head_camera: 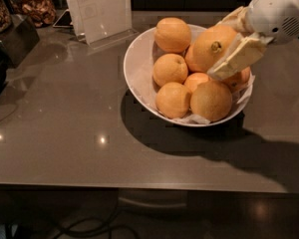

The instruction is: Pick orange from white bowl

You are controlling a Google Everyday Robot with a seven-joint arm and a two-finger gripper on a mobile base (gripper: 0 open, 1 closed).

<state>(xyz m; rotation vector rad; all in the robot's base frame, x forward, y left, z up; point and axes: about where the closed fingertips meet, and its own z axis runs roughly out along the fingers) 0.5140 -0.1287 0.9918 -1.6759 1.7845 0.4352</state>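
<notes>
Your gripper (pixel 220 49) is clamped on the orange (pixel 208 46), which sits high over the right side of the white bowl (pixel 135 72), above the other oranges (pixel 173 99). A clear sign holder (pixel 97 11) stands behind on the grey table (pixel 65 133); you can't read its writing.

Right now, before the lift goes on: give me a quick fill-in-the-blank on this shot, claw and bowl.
1. The claw grips an orange that has a dark ___ scar.
2. The other oranges sit in a ___ bowl.
3. The arm reaches in from the upper ___ of the picture.

Missing words: stem; white; right.
</notes>
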